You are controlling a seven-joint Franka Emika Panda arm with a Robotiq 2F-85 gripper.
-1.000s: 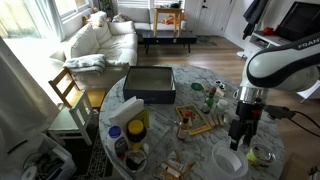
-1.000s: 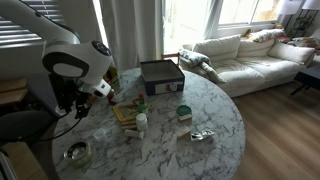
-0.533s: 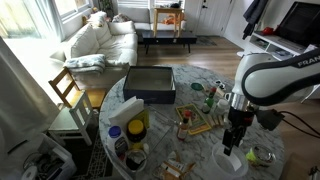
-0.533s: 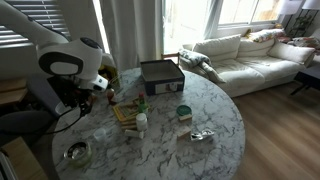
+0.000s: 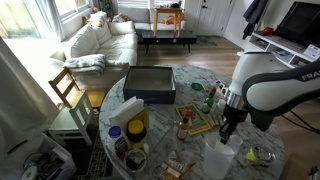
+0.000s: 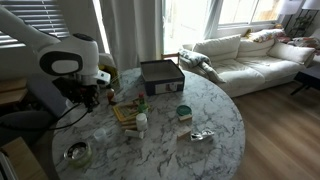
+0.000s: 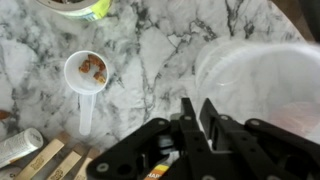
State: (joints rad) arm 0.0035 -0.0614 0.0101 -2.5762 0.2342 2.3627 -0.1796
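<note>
the gripper (image 7: 197,112) stood low over the marble counter (image 7: 160,45), its two fingers drawn almost together and pinching the near rim of a translucent plastic container (image 7: 255,85). the container sat tilted on the counter, close to its edge in an exterior view (image 5: 222,161). just beside the container lay a white scoop (image 7: 85,72) with brown bits in its bowl. beyond the scoop, farther from the container, lay wooden blocks (image 7: 45,160). a green-rimmed bowl (image 7: 80,8) stood near the container too.
</note>
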